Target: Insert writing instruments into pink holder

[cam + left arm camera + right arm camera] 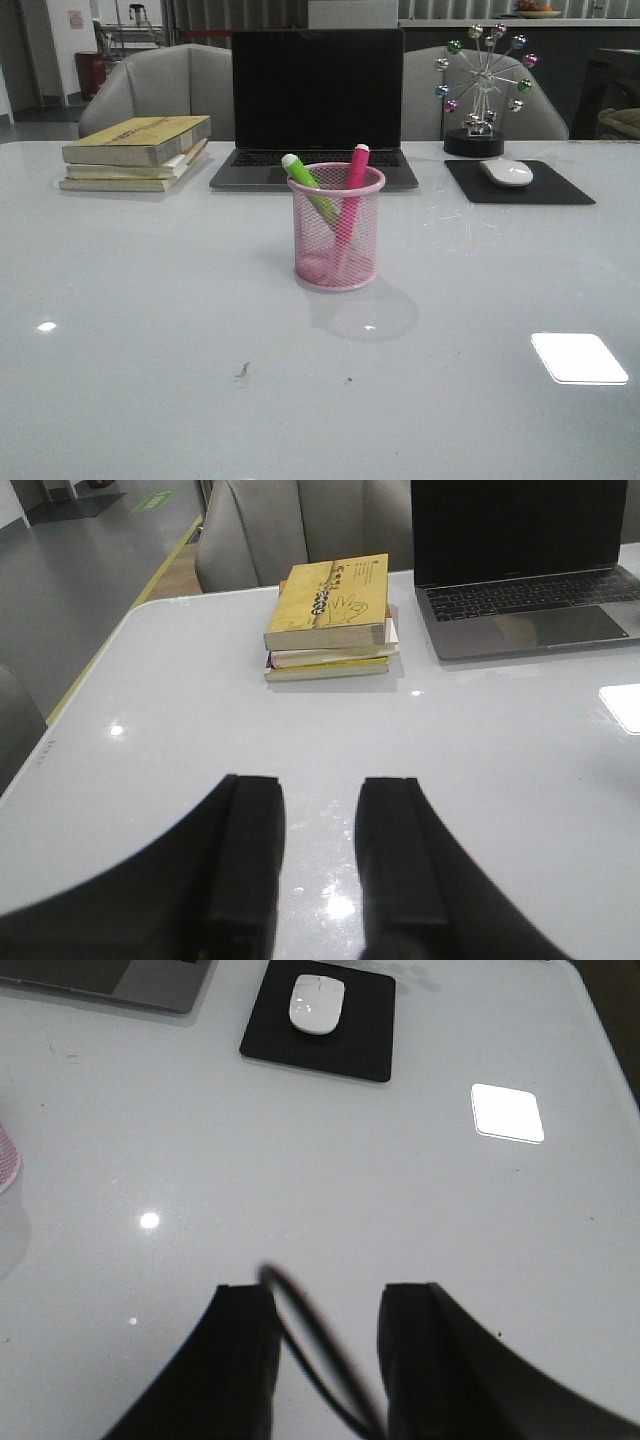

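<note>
Already both pens lean inside the pink holder, so with the left gripper and right gripper parted and empty, only a stray arm could topple it.

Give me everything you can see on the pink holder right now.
The pink holder is a wire-mesh cylinder with a rolled rim and a solid-looking base. It stands upright on the white table, in front of the laptop. A green marker and a pink marker lean inside it, tops above the rim. No fingers touch it.
</note>
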Controlling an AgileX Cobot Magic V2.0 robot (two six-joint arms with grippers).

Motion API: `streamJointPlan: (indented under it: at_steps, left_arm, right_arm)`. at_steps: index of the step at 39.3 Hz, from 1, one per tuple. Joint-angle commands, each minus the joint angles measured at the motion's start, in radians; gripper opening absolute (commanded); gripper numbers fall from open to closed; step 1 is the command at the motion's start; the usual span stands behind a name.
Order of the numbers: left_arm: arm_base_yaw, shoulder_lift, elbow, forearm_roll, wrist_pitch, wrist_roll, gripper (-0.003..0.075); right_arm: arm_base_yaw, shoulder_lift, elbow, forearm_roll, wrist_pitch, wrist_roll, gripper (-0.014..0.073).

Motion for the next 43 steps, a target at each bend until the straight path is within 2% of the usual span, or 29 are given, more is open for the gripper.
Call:
streamJointPlan:
  at_steps: [1, 14, 21, 29, 37, 43]
  left_arm:
    - [0.001, -0.004, -0.030, 0.003, 0.025, -0.013, 0.0267]
    - [0.001, -0.004, -0.030, 0.003, 0.025, -0.013, 0.0267]
    - [0.001, -0.004, -0.030, 0.003, 0.025, -0.013, 0.0267]
    - [0.001, -0.004, -0.030, 0.003, 0.025, -0.013, 0.0267]
    - [0.001, -0.004, -0.030, 0.003, 0.025, -0.013, 0.0267]
    - [0.001, -0.004, -0.030, 0.003, 0.025, -0.013, 0.0267]
  right_arm:
    - [-0.008, -0.005, -0.027, -0.016, -0.075, -0.010, 0.0379]
    - [-0.008, -0.005, -0.027, -0.015, -0.098, -0.010, 0.0361]
    - [-0.008, -0.005, -0.027, -0.015, -0.097, -0.010, 0.0228]
    - [-0.008, -0.005, -0.027, -0.015, -0.096, -0.010, 0.0020]
    - [-0.008, -0.005, -0.027, -0.021, -0.087, -0.010, 0.0031]
    - [-0.008, -0.005, -0.027, -0.095, -0.087, -0.011, 0.0031]
